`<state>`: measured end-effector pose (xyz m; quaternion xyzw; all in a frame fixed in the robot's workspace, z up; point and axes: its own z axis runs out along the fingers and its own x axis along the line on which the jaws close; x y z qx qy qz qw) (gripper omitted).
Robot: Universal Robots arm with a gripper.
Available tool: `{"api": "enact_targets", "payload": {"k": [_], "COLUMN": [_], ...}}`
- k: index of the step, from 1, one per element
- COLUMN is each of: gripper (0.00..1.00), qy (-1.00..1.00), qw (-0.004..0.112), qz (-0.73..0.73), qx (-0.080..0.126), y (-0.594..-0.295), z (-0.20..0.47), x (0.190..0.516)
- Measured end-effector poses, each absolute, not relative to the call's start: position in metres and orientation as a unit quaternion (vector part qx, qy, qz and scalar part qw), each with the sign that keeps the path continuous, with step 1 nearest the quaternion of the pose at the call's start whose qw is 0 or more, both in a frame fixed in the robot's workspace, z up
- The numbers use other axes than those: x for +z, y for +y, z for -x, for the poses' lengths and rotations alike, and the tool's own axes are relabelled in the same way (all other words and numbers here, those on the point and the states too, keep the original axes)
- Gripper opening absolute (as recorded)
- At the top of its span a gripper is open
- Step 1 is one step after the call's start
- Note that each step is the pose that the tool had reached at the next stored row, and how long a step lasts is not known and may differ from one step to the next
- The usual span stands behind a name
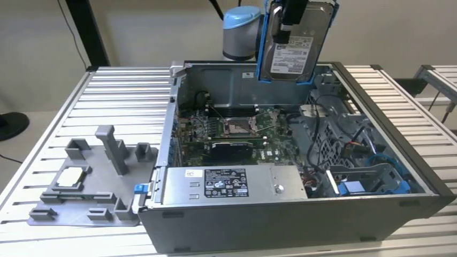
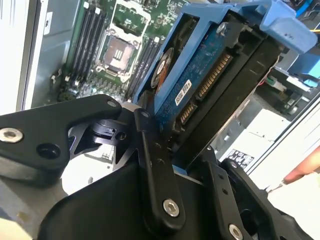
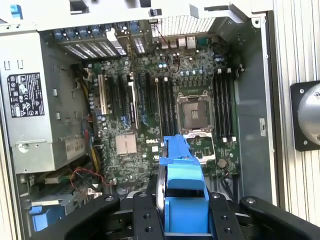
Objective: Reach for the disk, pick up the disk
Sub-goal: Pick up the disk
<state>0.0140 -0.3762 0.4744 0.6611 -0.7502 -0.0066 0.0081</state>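
Note:
The disk (image 1: 298, 45), a silver drive with a white label in a blue bracket, hangs upright in the air above the back of the open computer case (image 1: 371, 214). My gripper (image 1: 288, 27) is shut on the disk's upper part. In the second wrist view the black fingers (image 2: 151, 165) clamp the disk (image 2: 200, 75), whose blue circuit-board side faces the camera. The first wrist view looks down the blue bracket (image 3: 182, 170) held edge-on between the fingers (image 3: 144, 215), with the motherboard (image 3: 150, 100) far below.
Inside the case lie the motherboard (image 1: 232, 128), a grey power supply box (image 1: 228, 184) at the front, and a blue drive bay (image 1: 371, 184) on the exterior view's right. A grey fixture (image 1: 93, 182) holding a small silver chip (image 1: 71, 176) sits on the slatted table (image 1: 121, 96).

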Motion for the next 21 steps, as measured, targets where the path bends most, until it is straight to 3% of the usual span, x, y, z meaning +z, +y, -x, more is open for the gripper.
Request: {"api": "enact_targets", "payload": {"k": [21], "gripper": [0.0], "qy": [-0.75], "qw": [0.008], "qz": [-0.661], "qx": [-0.007], "y": [-0.376], "z": [-0.025], "x": [0.474]}}
